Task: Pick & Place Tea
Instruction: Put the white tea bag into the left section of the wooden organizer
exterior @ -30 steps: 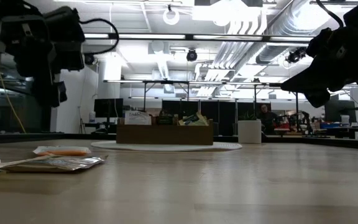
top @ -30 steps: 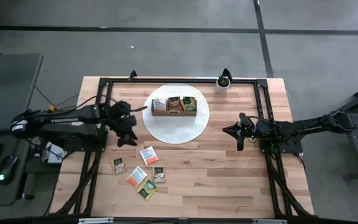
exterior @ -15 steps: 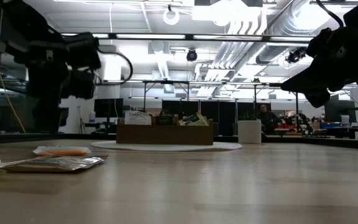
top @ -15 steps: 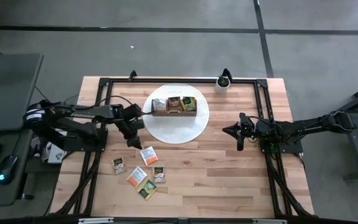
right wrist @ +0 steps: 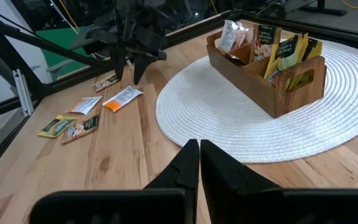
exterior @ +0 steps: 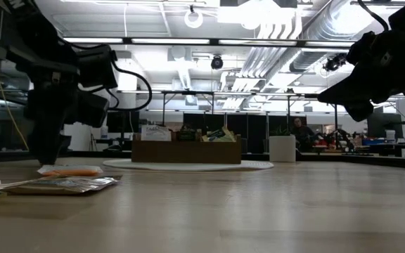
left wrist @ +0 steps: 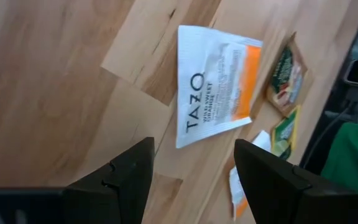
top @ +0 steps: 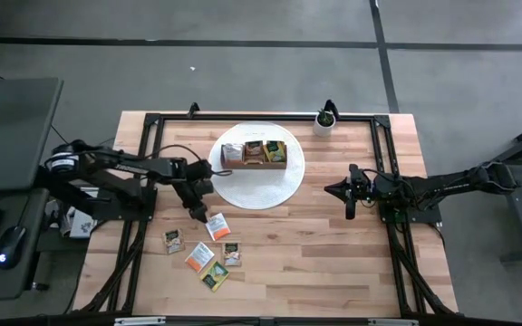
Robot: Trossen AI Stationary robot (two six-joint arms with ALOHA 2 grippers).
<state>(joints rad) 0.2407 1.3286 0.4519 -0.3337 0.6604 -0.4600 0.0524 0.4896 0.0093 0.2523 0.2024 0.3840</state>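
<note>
Several small tea sachets lie flat on the wood near the table's near-left. The white-orange sachet (top: 216,225) (left wrist: 213,84) lies nearest the box. My left gripper (top: 198,213) (left wrist: 192,150) hovers low over the table just left of that sachet, fingers open and pointing down, touching nothing. In the low view the left gripper (exterior: 50,153) stands just above the orange-edged sachet (exterior: 69,170). More sachets stand upright in the wooden box (top: 255,154). My right gripper (top: 348,194) (right wrist: 199,149) waits shut above the table's right half.
The wooden box (right wrist: 266,62) sits on a round white woven mat (top: 256,181). A small potted plant (top: 324,120) stands at the far edge. A black frame (top: 143,181) borders the table. Bare wood lies between the mat and the right arm.
My left gripper has travelled toward the table's right and near edges and come down, from beside the mat to just above the white-orange sachet. The sachets and the right arm have stayed put.
</note>
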